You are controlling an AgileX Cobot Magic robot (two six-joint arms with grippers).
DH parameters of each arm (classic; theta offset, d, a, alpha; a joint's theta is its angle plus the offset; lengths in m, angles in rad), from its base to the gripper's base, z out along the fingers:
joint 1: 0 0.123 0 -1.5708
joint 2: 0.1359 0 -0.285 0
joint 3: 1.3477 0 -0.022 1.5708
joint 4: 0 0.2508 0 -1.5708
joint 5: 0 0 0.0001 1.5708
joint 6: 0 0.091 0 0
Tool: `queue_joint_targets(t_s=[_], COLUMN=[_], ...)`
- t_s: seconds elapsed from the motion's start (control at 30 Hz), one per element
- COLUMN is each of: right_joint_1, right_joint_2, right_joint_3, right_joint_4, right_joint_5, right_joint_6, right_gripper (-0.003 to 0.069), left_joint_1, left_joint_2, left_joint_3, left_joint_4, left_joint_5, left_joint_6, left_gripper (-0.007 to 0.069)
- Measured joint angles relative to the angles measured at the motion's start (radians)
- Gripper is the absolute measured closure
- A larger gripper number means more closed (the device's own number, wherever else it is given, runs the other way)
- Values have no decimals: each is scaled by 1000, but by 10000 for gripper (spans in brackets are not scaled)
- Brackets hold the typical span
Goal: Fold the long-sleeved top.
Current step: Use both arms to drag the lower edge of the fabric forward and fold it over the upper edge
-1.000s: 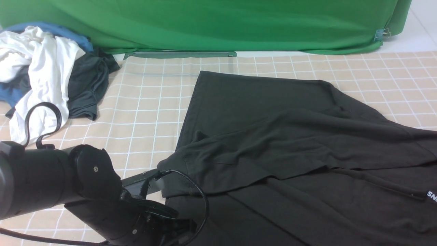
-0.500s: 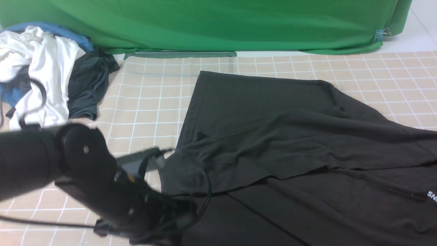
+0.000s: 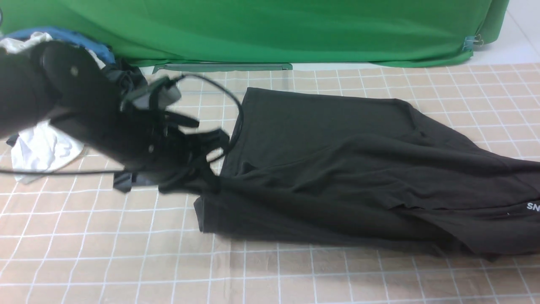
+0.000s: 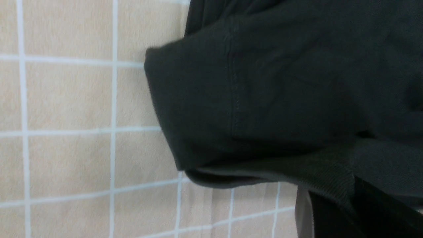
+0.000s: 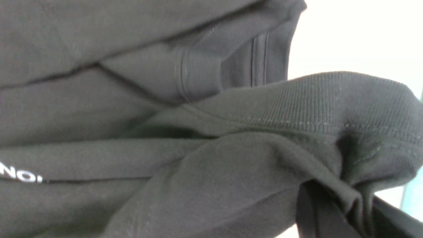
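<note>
Since the earlier frame my left gripper [image 3: 207,180] has risen from the near edge and swung away from me, carrying the near hem of the long-sleeved top [image 3: 337,160] with it. Its jaws are closed tight on a ribbed black edge. The top spreads rightward from that gripper, with its near portion held up off the table.

Below and nearer than the gripper, the tablecloth [image 3: 126,253] is a beige weave ruled in white squares. Beyond it hangs a smooth green backdrop [image 3: 274,29]. Behind the left arm sits a crumpled clothes pile [image 3: 38,147] of white, blue and dark grey.

The right gripper [image 5: 360,211] pinches bunched rib-knit fabric, and white print letters [image 5: 19,175] show nearby.
</note>
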Motion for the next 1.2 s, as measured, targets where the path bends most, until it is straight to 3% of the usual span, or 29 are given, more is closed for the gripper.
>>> queue_joint_targets(t_s=[0.67, 1.2], right_joint_1=[0, 0], right_joint_2=[313, 379], right_joint_3=[-335, -354], right_joint_4=[37, 46], right_joint_5=[-36, -199], right_joint_6=[74, 131], right_gripper=[583, 583], left_joint_1=[87, 111], left_joint_2=[397, 644], left_joint_3=[-515, -835], left_joint_4=[-30, -75], left_joint_5=[56, 27], left_joint_6=[-31, -21], left_gripper=[605, 605])
